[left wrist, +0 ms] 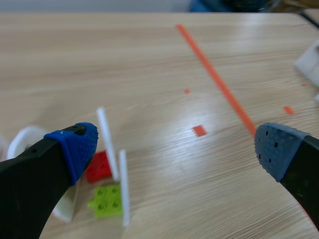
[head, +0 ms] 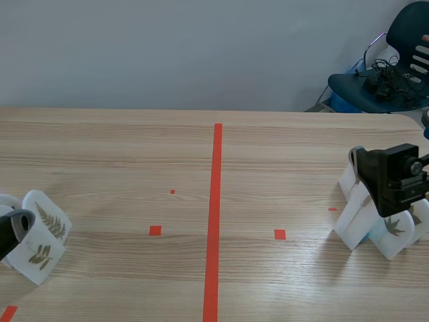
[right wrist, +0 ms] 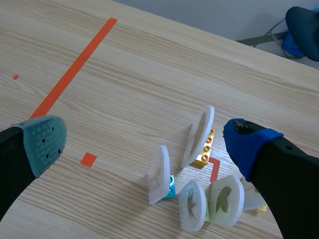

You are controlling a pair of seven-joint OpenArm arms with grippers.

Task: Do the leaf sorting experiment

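Observation:
White leaf cards stand upright on small bricks at both table ends. At the left, one fern card (head: 47,218) and one twig card (head: 39,255) stand beside my left gripper (head: 12,231). In the left wrist view my left gripper (left wrist: 174,147) is open, and two cards stand edge-on, one on a red brick (left wrist: 98,167), one on a green brick (left wrist: 107,201), near the left finger. My right gripper (right wrist: 147,144) is open above several cards: a card on a yellow brick (right wrist: 199,134), a card on a blue brick (right wrist: 159,174), and two leaf cards (right wrist: 192,204) nearer.
A long orange-red tape line (head: 214,221) splits the wooden table, with small tape squares on either side. The right arm's wrist block (head: 395,178) hangs over the right card group (head: 362,218). A dark office chair (head: 389,74) with cables stands beyond the far right corner.

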